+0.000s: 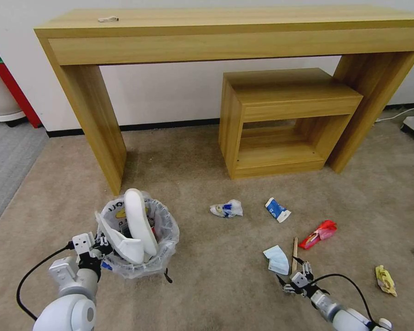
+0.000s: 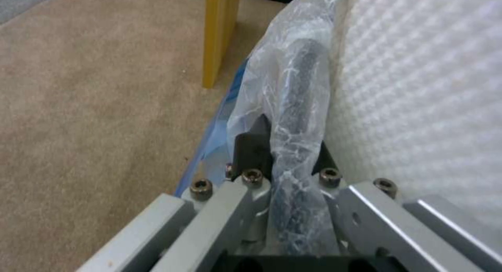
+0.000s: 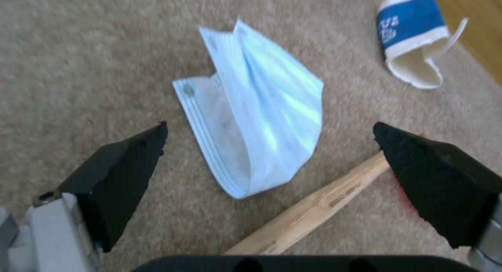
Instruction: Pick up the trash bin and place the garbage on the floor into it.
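The trash bin (image 1: 166, 248), a small see-through bin lined with a clear bag, stands on the carpet at the lower left with white slippers (image 1: 138, 225) sticking out of it. My left gripper (image 1: 99, 247) is shut on its near rim; in the left wrist view the left gripper (image 2: 288, 150) pinches the bag-covered rim (image 2: 301, 87) beside a slipper (image 2: 418, 87). My right gripper (image 1: 295, 276) hangs open just above the blue mask (image 1: 277, 259) and the wooden stick (image 1: 295, 248). In the right wrist view the right gripper (image 3: 269, 126) straddles the mask (image 3: 256, 130), with the stick (image 3: 313, 209) beside it.
More garbage lies on the carpet: a crumpled white-blue piece (image 1: 227, 209), a blue-white carton (image 1: 277, 209), a red wrapper (image 1: 319, 233), a yellow wrapper (image 1: 385, 279). A long wooden table (image 1: 92, 115) and a low wooden shelf (image 1: 285, 124) stand against the wall.
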You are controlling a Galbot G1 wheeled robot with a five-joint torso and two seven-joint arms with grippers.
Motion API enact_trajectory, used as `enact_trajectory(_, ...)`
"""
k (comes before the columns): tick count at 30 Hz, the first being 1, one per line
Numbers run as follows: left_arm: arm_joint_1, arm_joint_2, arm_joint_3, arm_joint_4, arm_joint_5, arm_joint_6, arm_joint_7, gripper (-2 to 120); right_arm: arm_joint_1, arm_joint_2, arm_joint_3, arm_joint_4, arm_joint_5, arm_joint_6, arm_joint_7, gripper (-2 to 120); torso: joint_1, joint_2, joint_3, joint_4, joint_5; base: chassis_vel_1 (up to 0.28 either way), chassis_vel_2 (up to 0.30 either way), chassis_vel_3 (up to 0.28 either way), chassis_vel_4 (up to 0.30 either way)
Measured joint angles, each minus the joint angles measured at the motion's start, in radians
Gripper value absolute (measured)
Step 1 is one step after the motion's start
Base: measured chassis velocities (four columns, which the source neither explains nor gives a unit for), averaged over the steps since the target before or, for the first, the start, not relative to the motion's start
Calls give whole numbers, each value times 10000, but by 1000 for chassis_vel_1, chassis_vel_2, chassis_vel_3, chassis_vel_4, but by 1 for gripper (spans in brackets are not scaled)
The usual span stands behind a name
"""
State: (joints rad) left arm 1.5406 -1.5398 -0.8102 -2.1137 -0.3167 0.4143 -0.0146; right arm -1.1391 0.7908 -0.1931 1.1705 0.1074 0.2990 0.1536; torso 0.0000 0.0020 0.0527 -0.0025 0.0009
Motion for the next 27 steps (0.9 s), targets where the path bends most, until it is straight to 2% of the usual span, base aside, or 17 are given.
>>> enact_trajectory(10,55,-23,29,-86,0,-26,6,3,348,563,8,-995,-239,424,-71,99,0,0,0,0,-2,0,0,0,0)
enact_trajectory(13,75,-24,29,-100,1,-48,10,3,613,819,18,-1410,-390,659,-91,93,0,0,0,1,-1,0,0,0,0)
enact_trajectory(21,105,-23,24,-160,-4,-100,22,3,786,1003,-2,-1699,-460,768,-129,92,0,1,-1,-1,-4,0,0,0,0)
enact_trajectory(25,110,-14,23,-200,-12,-108,25,3,937,1154,-76,-1947,-555,946,-164,79,0,0,0,-1,-4,0,0,0,0)
enact_trajectory(27,110,-15,23,-200,-12,-112,27,3,952,1176,-85,-1975,-563,970,-165,76,0,1,-1,-1,-3,0,0,0,0)
